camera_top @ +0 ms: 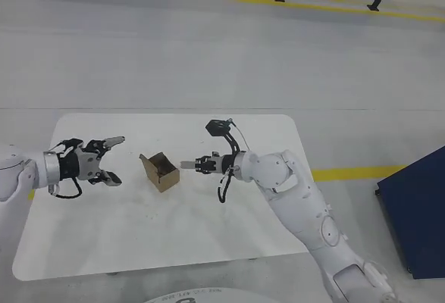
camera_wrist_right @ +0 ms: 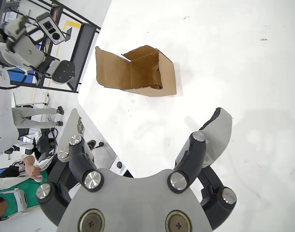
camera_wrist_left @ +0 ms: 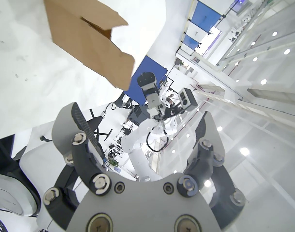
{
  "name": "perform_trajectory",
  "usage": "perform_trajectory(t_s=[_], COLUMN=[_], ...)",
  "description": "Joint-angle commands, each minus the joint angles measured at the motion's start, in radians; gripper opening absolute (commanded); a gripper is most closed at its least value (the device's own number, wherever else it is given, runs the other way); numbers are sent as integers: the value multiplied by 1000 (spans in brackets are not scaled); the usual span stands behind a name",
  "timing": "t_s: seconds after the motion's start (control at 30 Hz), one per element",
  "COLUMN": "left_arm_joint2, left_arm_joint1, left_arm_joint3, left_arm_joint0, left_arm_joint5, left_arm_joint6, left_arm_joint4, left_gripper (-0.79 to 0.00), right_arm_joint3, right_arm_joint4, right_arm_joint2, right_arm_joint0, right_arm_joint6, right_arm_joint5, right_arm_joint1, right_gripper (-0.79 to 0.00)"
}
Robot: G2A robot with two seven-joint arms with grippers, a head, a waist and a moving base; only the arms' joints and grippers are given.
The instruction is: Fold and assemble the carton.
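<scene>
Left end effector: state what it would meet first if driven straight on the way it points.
Probably the carton: the open left end effector points across bare table toward it. Height is unclear; it could pass above and reach the right end effector instead.

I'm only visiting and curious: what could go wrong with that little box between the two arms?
The carton lies loose on the table, untouched by the open left end effector and the open right end effector. A push from one side might slide or tip it. Its flap sticks out and could crumple if caught badly.
</scene>
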Motion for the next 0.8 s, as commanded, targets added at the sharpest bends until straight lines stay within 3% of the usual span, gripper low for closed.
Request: perform_trajectory(t_s=[0.0,0.27,0.6,0.67,0.77], left_arm_joint2=[40,226,356,370,389], left_arm_joint1=[-5,-25,-58,-63,-69], left_arm_joint3=[28,78,102,106,112], left_arm_joint0=[-15,-133,-233,-249,-267], left_arm_joint5=[-30,-156,-72,-59,-39], left_arm_joint6=[-3,-34,6,20,37], left_arm_joint4=[16,201,261,267,280], left_gripper=[0,0,0,-139,-440], right_arm_joint3=[2,9,3,0,-3], right_arm_joint4=[-4,-19,-23,-21,-18], right_arm_joint2=[-8,-35,-34,-31,-25], right_arm_joint0=[4,18,12,10,5], right_arm_joint6=[-8,-26,-36,-36,-37], right_arm_joint5=[8,31,38,36,34], right_arm_joint1=[-1,-5,-4,-3,-1], right_gripper=[0,0,0,0,-3])
